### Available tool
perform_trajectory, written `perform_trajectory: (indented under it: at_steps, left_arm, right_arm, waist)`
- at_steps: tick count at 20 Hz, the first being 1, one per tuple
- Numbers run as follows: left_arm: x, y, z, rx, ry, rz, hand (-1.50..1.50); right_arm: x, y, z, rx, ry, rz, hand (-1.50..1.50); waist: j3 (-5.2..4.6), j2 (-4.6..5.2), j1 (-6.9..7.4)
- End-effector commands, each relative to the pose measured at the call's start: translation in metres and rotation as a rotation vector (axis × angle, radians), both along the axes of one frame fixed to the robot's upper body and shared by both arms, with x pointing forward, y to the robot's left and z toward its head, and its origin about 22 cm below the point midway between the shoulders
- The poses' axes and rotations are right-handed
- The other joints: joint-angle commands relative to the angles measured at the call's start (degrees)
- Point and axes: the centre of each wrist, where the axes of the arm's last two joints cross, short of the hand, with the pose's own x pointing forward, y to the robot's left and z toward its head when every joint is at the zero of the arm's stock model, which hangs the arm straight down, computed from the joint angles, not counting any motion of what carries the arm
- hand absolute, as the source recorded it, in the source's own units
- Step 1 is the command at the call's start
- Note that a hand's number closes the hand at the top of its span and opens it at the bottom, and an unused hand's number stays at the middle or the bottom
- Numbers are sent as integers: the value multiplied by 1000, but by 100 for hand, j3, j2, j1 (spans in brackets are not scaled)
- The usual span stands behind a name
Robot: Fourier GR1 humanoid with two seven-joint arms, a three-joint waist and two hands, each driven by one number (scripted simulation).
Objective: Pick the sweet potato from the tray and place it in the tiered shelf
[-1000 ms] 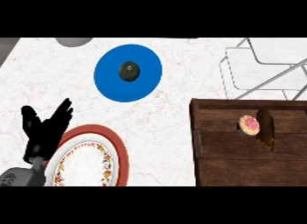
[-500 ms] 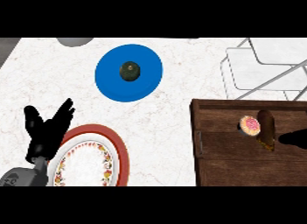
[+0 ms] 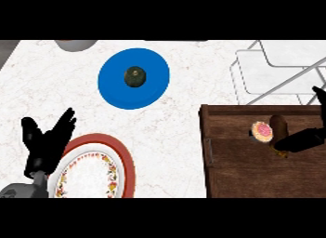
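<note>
The sweet potato (image 3: 280,123) is a brown, elongated piece lying on the dark wooden tray (image 3: 247,172) at the right, near its far edge. A small round pink-topped item (image 3: 262,130) sits against its left side. My right hand (image 3: 308,138) comes in from the right edge over the tray, open, with one dark finger stretched toward the sweet potato's near end and another (image 3: 324,101) pointing up. Whether it touches the sweet potato is unclear. The white wire tiered shelf (image 3: 282,69) stands just behind the tray at the upper right.
My left hand (image 3: 47,142) rests open, fingers up, at the lower left over the rim of a red-rimmed patterned plate (image 3: 96,169). A blue plate (image 3: 152,88) holding a dark round fruit (image 3: 134,76) lies at the upper middle. A grey object (image 3: 74,44) shows at the top edge.
My right hand has come into view from the right edge and moved left over the tray toward the sweet potato. The left hand and everything else stayed put.
</note>
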Motion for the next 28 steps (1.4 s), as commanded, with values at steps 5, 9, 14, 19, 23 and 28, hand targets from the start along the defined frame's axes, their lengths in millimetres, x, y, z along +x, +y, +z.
perform_trajectory:
  at_steps: [5, 9, 14, 19, 23, 28]
  left_arm:
    - [-6, -9, -3, -5, 40, 28, 0]
    - [-1, 3, -11, 5, 41, 32, 0]
    - [-9, 1, -5, -17, 40, 16, 0]
    - [-10, 1, -15, -12, 55, -2, 0]
    - [-9, 6, -23, -18, 43, 27, 0]
    - [-5, 7, -19, -13, 43, 22, 0]
  right_arm:
    - [5, 23, -22, -47, 87, -153, -150]
    - [0, 23, -27, -60, 91, -146, -150]
    - [6, 20, -68, -79, 121, -179, -150]
    - [22, 11, -66, -130, 141, -194, -150]
    - [22, -2, -66, -156, 106, -211, -150]
    - [32, -2, -73, -135, 75, -189, -150]
  waist:
    - [-19, 5, -59]
    - [-22, 5, -134]
    - [-17, 10, -72]
    - [-19, 14, -72]
    - [-20, 16, -107]
    - [-18, 12, -97]
